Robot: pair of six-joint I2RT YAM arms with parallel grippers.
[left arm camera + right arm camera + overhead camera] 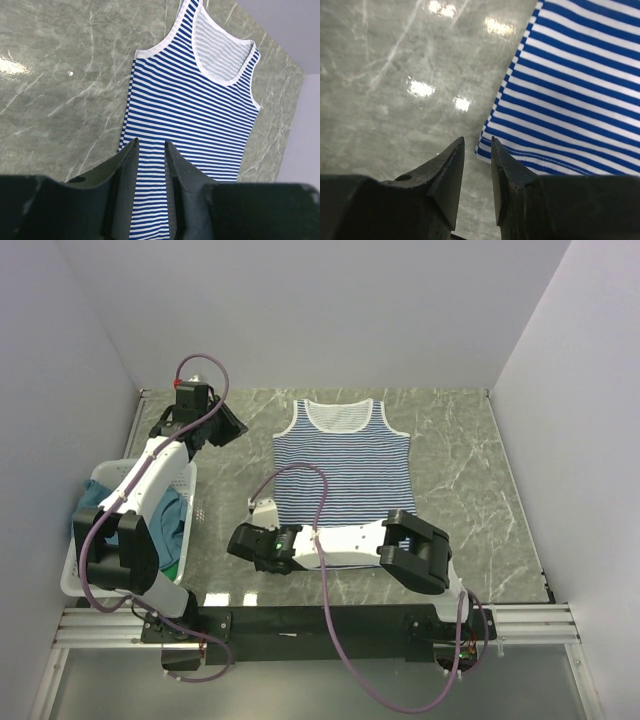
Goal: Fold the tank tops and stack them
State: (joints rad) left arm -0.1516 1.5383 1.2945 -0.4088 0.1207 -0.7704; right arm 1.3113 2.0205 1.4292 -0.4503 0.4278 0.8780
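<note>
The navy-and-white striped fabric tank top (343, 465) lies flat and spread out in the middle of the grey marble tabletop (460, 470), neck hole at the far end. The right pincer (477, 142) is low, just beside the top's near left corner. Its two fingers are a little way apart and hold nothing. The left pincer (151, 145) hangs in the air by the top's far left side, also a little way apart, with nothing in it. At the left stands a white plastic mesh basket (189, 502). The plain teal-blue top (168, 518) and the bright green top (174, 565) lie bunched inside it.
</note>
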